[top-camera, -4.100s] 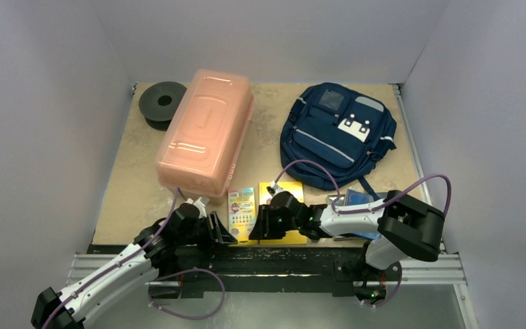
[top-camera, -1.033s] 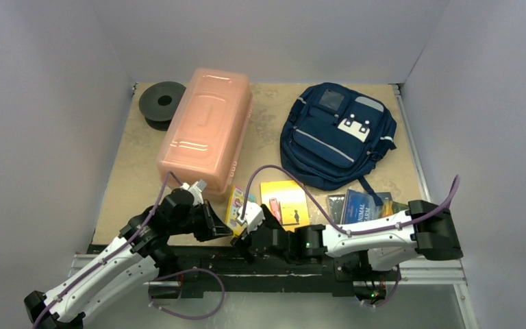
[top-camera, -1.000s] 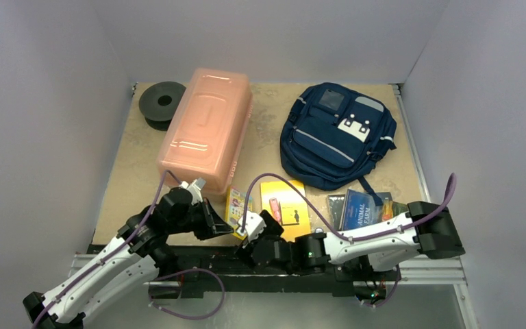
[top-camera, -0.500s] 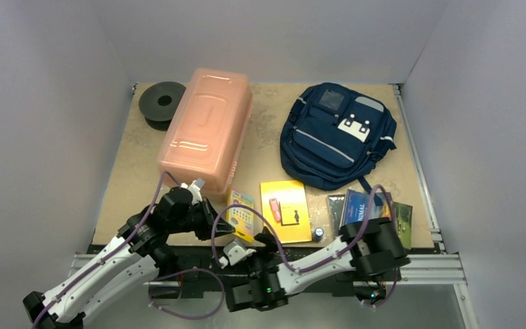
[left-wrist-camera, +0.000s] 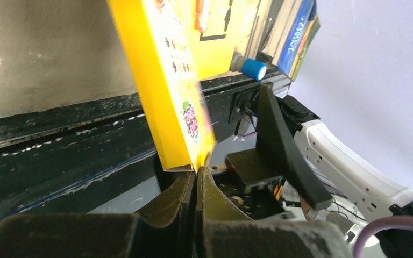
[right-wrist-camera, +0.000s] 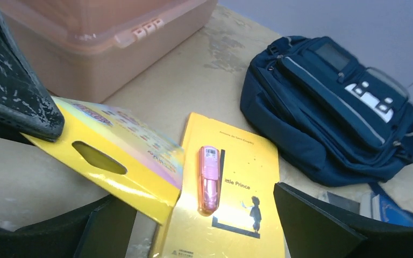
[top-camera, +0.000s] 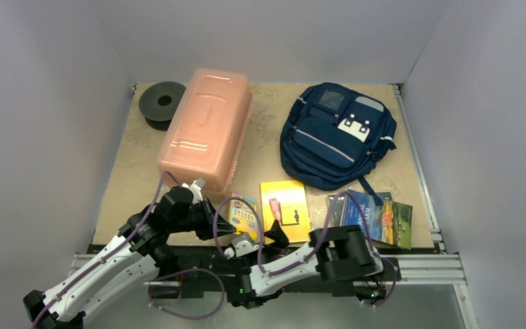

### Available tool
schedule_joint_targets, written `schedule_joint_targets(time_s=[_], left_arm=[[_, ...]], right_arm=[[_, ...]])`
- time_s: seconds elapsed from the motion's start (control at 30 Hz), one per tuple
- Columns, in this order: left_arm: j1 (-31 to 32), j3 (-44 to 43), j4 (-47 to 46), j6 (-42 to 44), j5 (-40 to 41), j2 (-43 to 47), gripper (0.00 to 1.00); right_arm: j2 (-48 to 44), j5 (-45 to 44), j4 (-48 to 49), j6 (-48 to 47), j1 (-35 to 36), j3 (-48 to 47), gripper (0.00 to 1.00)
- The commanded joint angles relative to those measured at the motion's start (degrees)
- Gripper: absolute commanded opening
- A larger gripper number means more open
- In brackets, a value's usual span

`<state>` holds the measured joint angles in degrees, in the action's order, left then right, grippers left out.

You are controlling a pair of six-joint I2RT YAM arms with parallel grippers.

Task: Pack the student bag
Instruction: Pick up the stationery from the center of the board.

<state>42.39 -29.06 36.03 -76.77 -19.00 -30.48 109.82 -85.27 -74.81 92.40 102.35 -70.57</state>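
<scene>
The student bag [top-camera: 335,136] lies zipped at the back right, navy with grey stripes; it also shows in the right wrist view [right-wrist-camera: 328,107]. My left gripper [top-camera: 220,223] [left-wrist-camera: 196,171] is shut on the edge of a yellow crayon pack [top-camera: 243,214] [left-wrist-camera: 164,80] [right-wrist-camera: 113,156], which hangs tilted at the table's near edge. Above that edge, my right gripper [top-camera: 257,238] [right-wrist-camera: 204,215] stands open and holds nothing. It faces a yellow book [top-camera: 286,211] [right-wrist-camera: 236,215] with a pink pen-like thing [top-camera: 274,209] [right-wrist-camera: 209,179] lying on it.
A long pink translucent box [top-camera: 205,130] lies at the back left, a black spool [top-camera: 162,101] to its left. A stack of books [top-camera: 377,218] sits at the near right, with a blue-capped item [left-wrist-camera: 254,69] beside it. The black rail [left-wrist-camera: 59,156] runs under the table's edge.
My right arm has folded back and risen at the table's near edge, its gripper opening wide. My left gripper has closed on the crayon pack and risen.
</scene>
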Motion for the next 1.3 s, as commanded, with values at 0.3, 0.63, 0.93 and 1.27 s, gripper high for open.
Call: schedule_joint_targets(time_s=[0.3, 0.63, 0.93, 1.27], left_arm=[[0.07, -0.12, -2.15, 0.91, 2.63, -2.82, 0.0], [0.11, 1.6, -2.98, -0.12, 2.04, -0.81, 0.0], [0.07, 0.03, -3.52, -3.43, 0.2, -1.11, 0.0], [0.07, -0.93, -2.0, -10.09, -1.03, -0.43, 0.0]], right_arm=[[-46.41, 41.16, 81.34, -52.6, -1.76, 29.57, 0.99], [-50.49, 75.7, 88.3, -52.47, -25.46, 30.09, 0.99], [-50.15, 60.42, 84.8, -88.16, -19.65, 31.67, 0.99], [-46.03, 55.15, 98.56, -99.17, -11.38, 37.5, 0.96]])
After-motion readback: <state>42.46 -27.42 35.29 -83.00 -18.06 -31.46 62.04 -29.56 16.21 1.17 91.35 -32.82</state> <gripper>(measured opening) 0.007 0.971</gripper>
